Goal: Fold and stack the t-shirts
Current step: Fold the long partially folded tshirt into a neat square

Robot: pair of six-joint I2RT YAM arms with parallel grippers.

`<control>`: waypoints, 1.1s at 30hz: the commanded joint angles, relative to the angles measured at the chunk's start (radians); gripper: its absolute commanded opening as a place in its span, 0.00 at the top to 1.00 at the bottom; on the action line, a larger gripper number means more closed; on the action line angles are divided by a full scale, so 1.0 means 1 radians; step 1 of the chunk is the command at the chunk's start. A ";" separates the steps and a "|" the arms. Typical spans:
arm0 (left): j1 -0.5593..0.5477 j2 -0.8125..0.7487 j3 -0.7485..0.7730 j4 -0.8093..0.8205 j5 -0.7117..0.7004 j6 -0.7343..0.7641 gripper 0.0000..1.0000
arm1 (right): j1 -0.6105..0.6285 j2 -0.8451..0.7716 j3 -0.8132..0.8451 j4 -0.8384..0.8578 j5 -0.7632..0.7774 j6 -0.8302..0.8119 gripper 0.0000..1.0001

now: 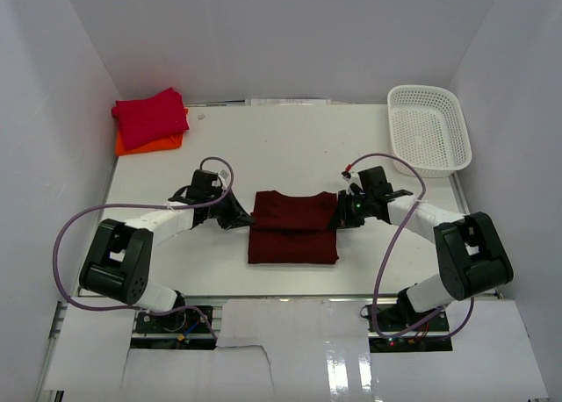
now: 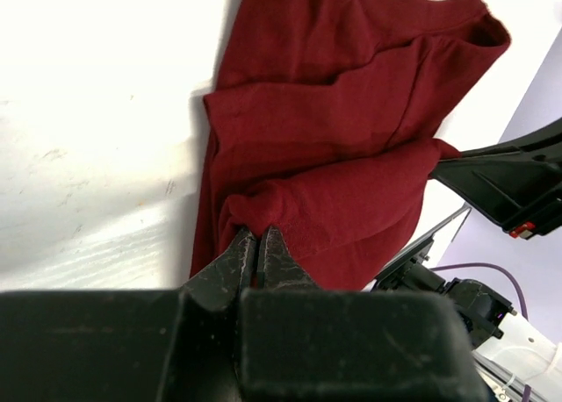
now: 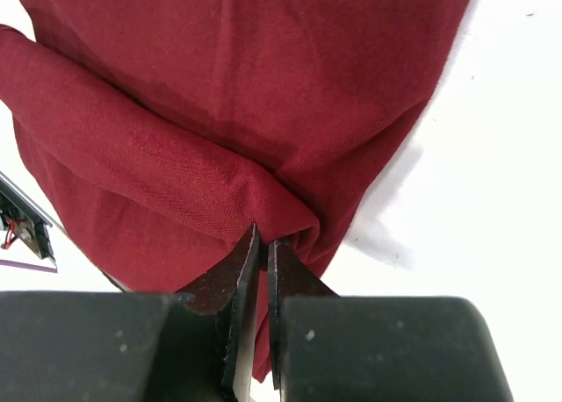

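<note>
soft maroon shirt [image 1: 292, 229] lies folded, a rectangle with one rounded roll; left gripper [image 1: 245, 218] pinches its left edge; right gripper [image 1: 337, 218] pinches its right.

- The left arm [image 1: 149, 219] bends at its elbow near the left base, its forearm reaching inward to the right.
- The left hand [image 1: 237, 213] has its fingers pressed together, pinching a fold at the left edge of the dark maroon t-shirt [image 1: 292, 229].
- The right arm [image 1: 421, 213] mirrors it, reaching inward to the left.
- The right hand [image 1: 341, 213] is likewise clamped on a fold at the shirt's right edge.
- The two hands face each other.
</note>
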 commanded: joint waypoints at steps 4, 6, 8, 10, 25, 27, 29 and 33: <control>0.002 -0.048 0.043 -0.068 -0.025 0.017 1.00 | 0.028 -0.054 0.029 -0.056 0.035 0.009 0.92; 0.002 -0.066 0.056 -0.083 -0.028 0.020 1.00 | 0.033 -0.071 0.044 -0.071 0.035 0.011 0.92; 0.002 -0.080 0.080 -0.109 -0.028 0.020 1.00 | 0.036 -0.106 0.056 -0.102 0.038 0.014 0.92; 0.002 -0.109 0.097 -0.125 -0.022 0.018 1.00 | 0.042 -0.135 0.079 -0.131 0.041 0.015 0.92; 0.002 -0.169 0.235 -0.204 -0.001 0.009 1.00 | 0.048 -0.312 0.175 -0.281 0.055 0.014 0.92; 0.001 -0.181 0.252 -0.217 -0.005 0.011 1.00 | 0.050 -0.312 0.191 -0.292 0.055 0.011 0.92; 0.002 -0.184 0.266 -0.232 -0.008 0.014 1.00 | 0.050 -0.316 0.205 -0.301 0.055 0.009 0.92; 0.002 -0.186 0.298 -0.247 -0.007 0.015 1.00 | 0.050 -0.323 0.237 -0.321 0.056 0.006 0.92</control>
